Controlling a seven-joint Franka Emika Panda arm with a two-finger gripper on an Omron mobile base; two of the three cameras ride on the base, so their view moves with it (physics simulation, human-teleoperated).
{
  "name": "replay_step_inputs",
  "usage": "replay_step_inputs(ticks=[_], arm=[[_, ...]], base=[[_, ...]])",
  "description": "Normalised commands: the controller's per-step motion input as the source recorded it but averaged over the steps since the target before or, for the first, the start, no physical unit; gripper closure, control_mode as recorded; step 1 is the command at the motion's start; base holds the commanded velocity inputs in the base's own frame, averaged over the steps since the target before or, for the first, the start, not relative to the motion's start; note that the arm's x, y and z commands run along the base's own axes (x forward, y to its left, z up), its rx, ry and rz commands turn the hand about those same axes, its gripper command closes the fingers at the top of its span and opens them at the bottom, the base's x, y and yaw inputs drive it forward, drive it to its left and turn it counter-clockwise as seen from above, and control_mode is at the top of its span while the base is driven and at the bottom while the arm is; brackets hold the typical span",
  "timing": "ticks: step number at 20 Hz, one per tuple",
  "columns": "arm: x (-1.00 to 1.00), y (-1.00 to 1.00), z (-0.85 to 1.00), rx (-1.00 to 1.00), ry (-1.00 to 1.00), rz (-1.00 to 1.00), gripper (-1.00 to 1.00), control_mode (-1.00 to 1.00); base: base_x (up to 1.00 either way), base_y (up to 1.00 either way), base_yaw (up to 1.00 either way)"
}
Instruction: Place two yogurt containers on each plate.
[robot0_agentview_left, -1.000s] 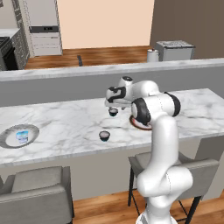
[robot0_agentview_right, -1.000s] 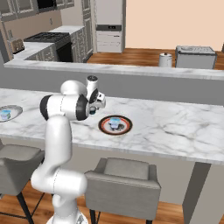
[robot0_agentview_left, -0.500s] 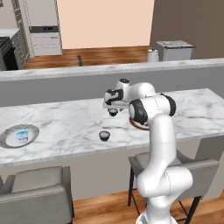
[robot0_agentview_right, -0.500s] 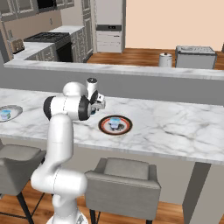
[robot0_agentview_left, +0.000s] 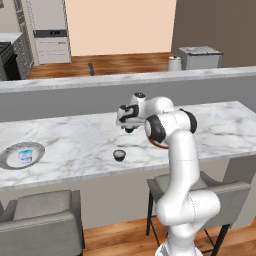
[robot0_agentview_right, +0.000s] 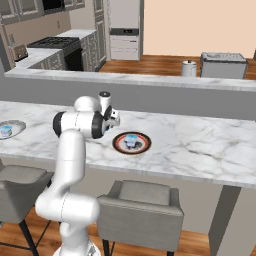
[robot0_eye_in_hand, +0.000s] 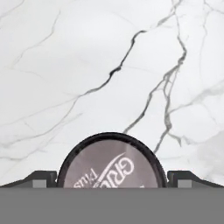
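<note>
A dark round yogurt container (robot0_agentview_left: 119, 155) with a pale printed top (robot0_eye_in_hand: 112, 162) stands on the marble counter. My gripper (robot0_agentview_left: 129, 129) hovers above it, open, its fingertips (robot0_eye_in_hand: 42, 177) on either side of the cup and holding nothing. The reddish-brown-rimmed plate (robot0_agentview_right: 118, 145) carries a light blue and white yogurt container (robot0_agentview_right: 131, 139); in the left base view my arm covers most of this plate (robot0_agentview_left: 153, 145). At the far left, the silver-grey plate (robot0_agentview_left: 9, 161) holds another light blue container (robot0_agentview_left: 25, 156). From the right base view my gripper (robot0_agentview_right: 114, 119) is just left of the reddish plate.
A raised grey ledge (robot0_agentview_left: 75, 82) runs behind the counter. Grey stools (robot0_agentview_left: 40, 215) stand along the counter's near edge. A toaster (robot0_agentview_right: 223, 65) and a small canister (robot0_agentview_right: 188, 68) sit on the back counter. Marble stretches between the two plates.
My hand has drifted slightly lower and to the left over the counter, jaws still open. The cups and plates have not moved.
</note>
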Motion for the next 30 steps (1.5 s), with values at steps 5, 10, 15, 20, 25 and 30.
replay_step_inputs(ticks=[5, 10, 15, 20, 25, 30], arm=[[0.17, 0.00, -0.20, 0.00, 0.00, 0.00, -1.00, -1.00], [0.03, 0.00, -0.09, 0.00, 0.00, 0.00, 1.00, -1.00], [-0.03, -0.03, 0.00, 0.00, 0.00, 0.00, 1.00, -1.00], [-0.25, -0.32, 0.00, 0.00, 0.00, 0.00, 1.00, -1.00], [-0.46, -0.50, 0.06, 0.00, 0.03, 0.00, 1.00, -1.00], [-0.53, -0.38, 0.10, 0.00, 0.03, 0.00, 1.00, -1.00]], base=[[0.00, 0.00, 0.00], [0.00, 0.00, 0.00], [0.00, 0.00, 0.00], [0.00, 0.00, 0.00], [0.00, 0.00, 0.00], [0.00, 0.00, 0.00]])
